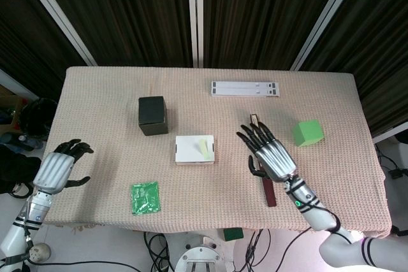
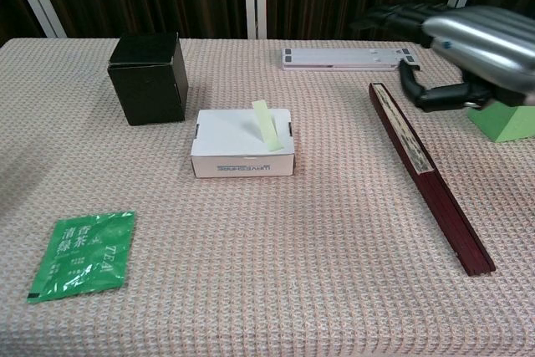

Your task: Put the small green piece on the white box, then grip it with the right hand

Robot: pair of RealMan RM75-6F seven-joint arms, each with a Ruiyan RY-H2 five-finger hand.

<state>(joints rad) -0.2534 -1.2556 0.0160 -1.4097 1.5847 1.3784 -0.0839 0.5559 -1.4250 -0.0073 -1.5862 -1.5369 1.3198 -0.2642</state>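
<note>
A small pale green strip [image 1: 204, 148] [image 2: 267, 124] lies on top of the white box [image 1: 189, 150] [image 2: 228, 135] near the table's middle, its near end reaching the box's right edge. My right hand [image 1: 270, 156] [image 2: 468, 39] hovers to the right of the box, above the dark wooden bar [image 1: 264, 170] [image 2: 424, 173], fingers spread and holding nothing. It is well apart from the strip. My left hand [image 1: 60, 165] hangs off the table's left edge with its fingers loosely curled and nothing in them; the chest view does not show it.
A black cube [image 1: 153, 115] [image 2: 149, 78] stands behind and left of the box. A green tea packet [image 1: 145, 197] [image 2: 82, 252] lies at the front left. A green block [image 1: 308, 132] [image 2: 508, 110] sits at the right, and a white flat strip [image 1: 245, 88] [image 2: 349, 58] lies at the back.
</note>
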